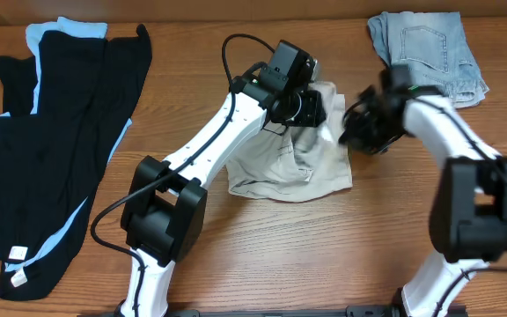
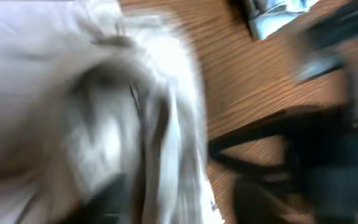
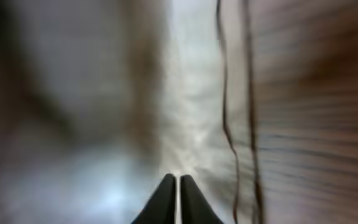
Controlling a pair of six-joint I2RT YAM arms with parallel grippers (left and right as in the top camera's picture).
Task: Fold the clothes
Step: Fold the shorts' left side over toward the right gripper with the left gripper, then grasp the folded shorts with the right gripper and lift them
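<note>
Crumpled beige khaki cotton shorts (image 1: 293,163) lie mid-table, bunched, with the top edge raised at the left gripper (image 1: 311,110). The left wrist view shows motion-blurred cloth, the table and the dark right gripper; the left jaws are open, but I can't tell exactly how far or whether they are moving. Just beside the shorts' right edge is the right gripper (image 1: 356,130); its wrist view shows dark fingers (image 3: 161,202) pressed together with nothing seen between them. Far left are black garments with light-blue trim (image 1: 55,132); at the top right, pale blue denim shorts (image 1: 429,48). Both are well apart from the beige pair. The wooden table (image 1: 262,255) shows between the arm bases.
</note>
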